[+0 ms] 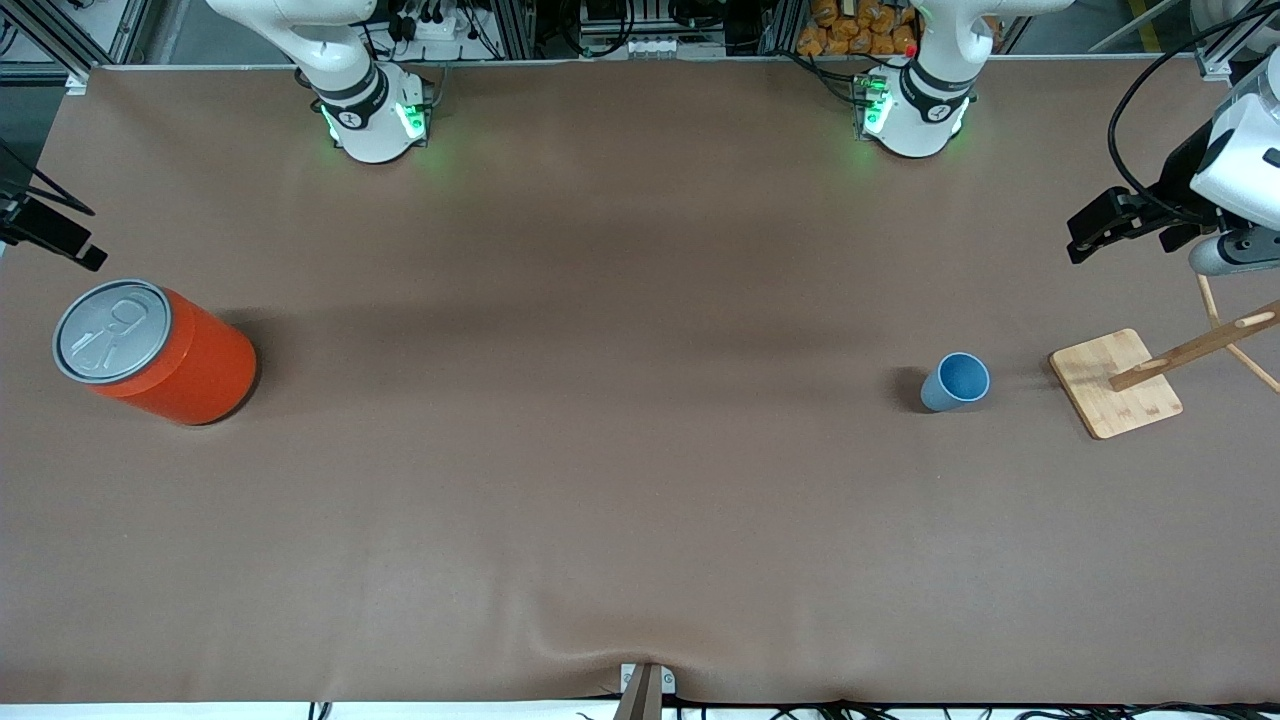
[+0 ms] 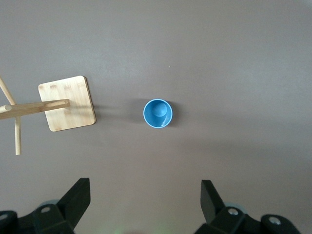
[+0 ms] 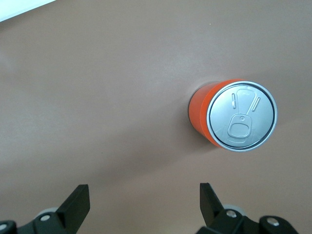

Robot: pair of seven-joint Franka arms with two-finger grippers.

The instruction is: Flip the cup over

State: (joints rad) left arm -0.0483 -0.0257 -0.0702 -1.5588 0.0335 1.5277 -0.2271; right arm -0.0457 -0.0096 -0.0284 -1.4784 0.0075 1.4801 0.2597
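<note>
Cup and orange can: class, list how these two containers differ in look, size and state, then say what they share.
The cup is small and light blue; the orange can is far larger. The cup's mouth is open, showing a darker blue inside; the can is sealed by a silver pull-tab top. The cup sits toward the left arm's end, the can toward the right arm's. Both stand upright on the table.

Left hand [image 2: 142,204] and right hand [image 3: 141,207] hover, fingers spread wide.

No readable text, label, brand or number is showing anywhere. The orange can [image 1: 160,352] is carrying only embossed pull-tab shapes on its silver lid, no letters. Small round marks are showing on the two arm bases, too small to read. The cup [image 1: 956,381] is showing no print.
</note>
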